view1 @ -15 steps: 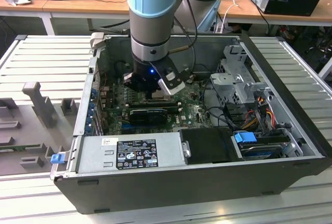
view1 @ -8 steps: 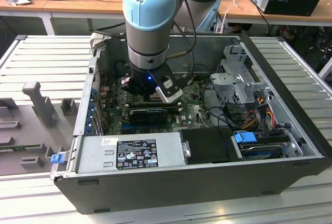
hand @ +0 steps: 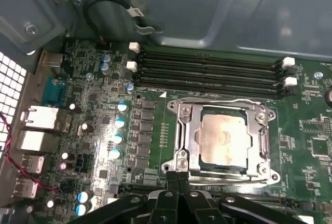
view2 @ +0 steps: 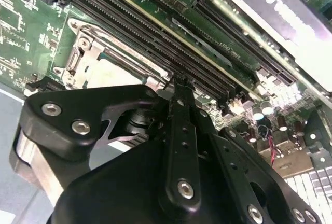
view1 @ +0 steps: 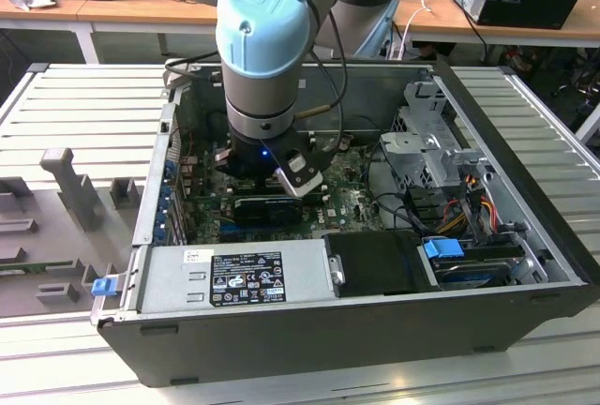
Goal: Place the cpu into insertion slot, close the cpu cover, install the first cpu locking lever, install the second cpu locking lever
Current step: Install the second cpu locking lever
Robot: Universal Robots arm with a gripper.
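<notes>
First wrist view: I am hovering over the green motherboard (hand: 93, 105), with my gripper (hand: 178, 178) just beside the near edge of the insertion slot (hand: 181, 130). My jaws are pressed together, tip against tip, gripping nothing. The cpu (hand: 224, 140) is already lying flat inside the insertion slot, its dull silver-beige face showing through the square window of the cpu cover (hand: 262, 146), which is lying down over it. A thin wire locking lever (hand: 228, 101) is running along the far edge of the slot, next to the long black memory slots (hand: 207, 71); whether it is latched I cannot tell.

Second wrist view: my gripper (view2: 179, 86) is appearing from behind, its tip close to the corner of the insertion slot (view2: 78, 60), where the cpu (view2: 111, 73) is again sitting in place.

Exterior view: my gripper (view1: 298, 178) is reaching down into the open computer case (view1: 525, 189).

Handling, as I judge it: the cpu is light, rigid and smooth, and fragile on its underside, so it is best taken by two opposite edges only. The cpu cover is thin stiff sheet metal, best pushed on its frame. The locking lever is springy and slippery, best pressed near its free end.
</notes>
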